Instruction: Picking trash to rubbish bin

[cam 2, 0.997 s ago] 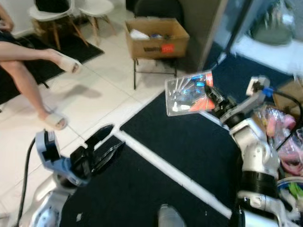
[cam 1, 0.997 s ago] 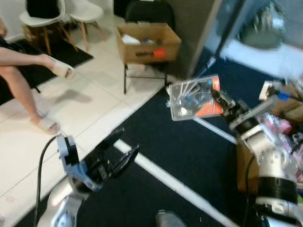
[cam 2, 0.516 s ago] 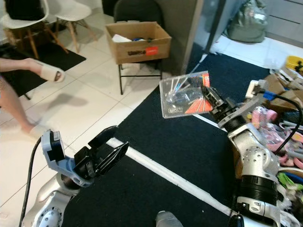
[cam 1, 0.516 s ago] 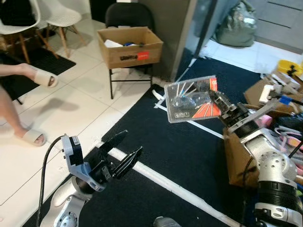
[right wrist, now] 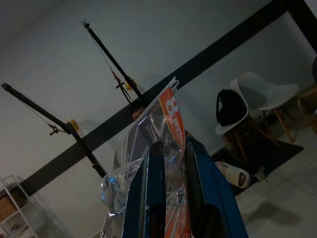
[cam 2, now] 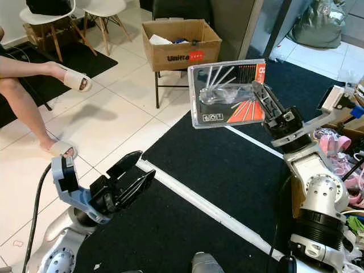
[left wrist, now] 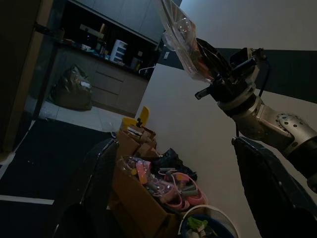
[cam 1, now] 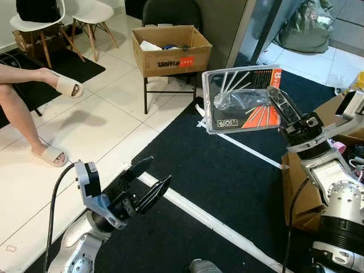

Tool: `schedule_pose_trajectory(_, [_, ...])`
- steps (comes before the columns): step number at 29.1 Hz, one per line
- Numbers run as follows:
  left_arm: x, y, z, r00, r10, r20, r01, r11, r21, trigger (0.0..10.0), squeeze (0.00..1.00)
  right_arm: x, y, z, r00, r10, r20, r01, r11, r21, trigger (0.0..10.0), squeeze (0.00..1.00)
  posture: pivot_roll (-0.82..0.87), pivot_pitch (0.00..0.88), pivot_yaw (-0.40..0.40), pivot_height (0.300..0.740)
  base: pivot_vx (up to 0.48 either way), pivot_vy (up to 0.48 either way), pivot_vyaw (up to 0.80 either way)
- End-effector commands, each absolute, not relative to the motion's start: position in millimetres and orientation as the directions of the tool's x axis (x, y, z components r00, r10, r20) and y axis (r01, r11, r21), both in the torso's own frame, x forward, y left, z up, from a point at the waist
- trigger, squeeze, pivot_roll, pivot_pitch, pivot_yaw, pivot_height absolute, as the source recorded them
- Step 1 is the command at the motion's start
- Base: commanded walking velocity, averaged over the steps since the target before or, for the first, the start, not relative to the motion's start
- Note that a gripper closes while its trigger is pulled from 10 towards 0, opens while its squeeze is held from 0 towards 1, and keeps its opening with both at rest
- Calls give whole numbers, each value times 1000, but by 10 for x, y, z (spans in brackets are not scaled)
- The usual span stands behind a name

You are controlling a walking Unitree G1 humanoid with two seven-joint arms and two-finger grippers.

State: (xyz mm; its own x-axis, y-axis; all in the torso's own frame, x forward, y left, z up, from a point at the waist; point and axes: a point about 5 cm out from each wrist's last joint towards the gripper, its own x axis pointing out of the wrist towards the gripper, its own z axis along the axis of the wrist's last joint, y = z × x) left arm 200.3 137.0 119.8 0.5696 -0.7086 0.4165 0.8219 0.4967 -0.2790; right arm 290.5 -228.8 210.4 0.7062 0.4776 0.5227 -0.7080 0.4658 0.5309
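At the far left of the frame a seated person's legs (cam 1: 28,108) in pale slippers were seen on the white tiled floor (cam 1: 96,122), and two white chairs (cam 1: 62,17) stood at the upper left. In the lower left the left gripper (cam 1: 147,185) was held low over the edge of the dark carpet (cam 1: 227,170), its black fingers spread apart and holding nothing. A cardboard box (cam 1: 170,50) was set on a black chair at upper centre. Right of centre, the trash, a clear plastic blister pack (cam 1: 243,99) with an orange and black card, was held aloft, pinched at its right edge between the closed fingers of the right gripper (cam 1: 282,106). More boxes and coloured clutter (cam 2: 347,165) were seen along the right edge. No rubbish bin could be identified with certainty, though a round white-rimmed container (left wrist: 213,225) was glimpsed in the left wrist view. The carrying step would be done well if the pinch were kept firm, since the flat pack is judged liable to pivot or slip, and if it were kept raised clear of the clutter until the bin was found.
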Motion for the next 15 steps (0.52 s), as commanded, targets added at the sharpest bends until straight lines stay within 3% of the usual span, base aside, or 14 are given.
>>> schedule_pose_trajectory(1, [1985, 1369, 1184, 567, -718, 404, 824, 492, -282, 10000, 0, 2882, -2280, 2094, 710, 495, 500, -704, 480, 524, 10000, 0, -88, 0, -40, 740, 0, 0, 0])
schedule_pose_trajectory(4, [1984, 1369, 1186, 561, -720, 408, 828, 486, -281, 10000, 0, 2882, -2276, 2080, 719, 502, 481, -695, 494, 522, 10000, 0, -88, 0, -39, 740, 101, 0, 0])
schedule_pose_trajectory(15, [1975, 1373, 1188, 555, -720, 416, 832, 478, -281, 10000, 0, 2925, -2289, 2042, 757, 490, 433, -653, 538, 533, 10000, 0, -89, 0, -39, 740, 377, 0, 0])
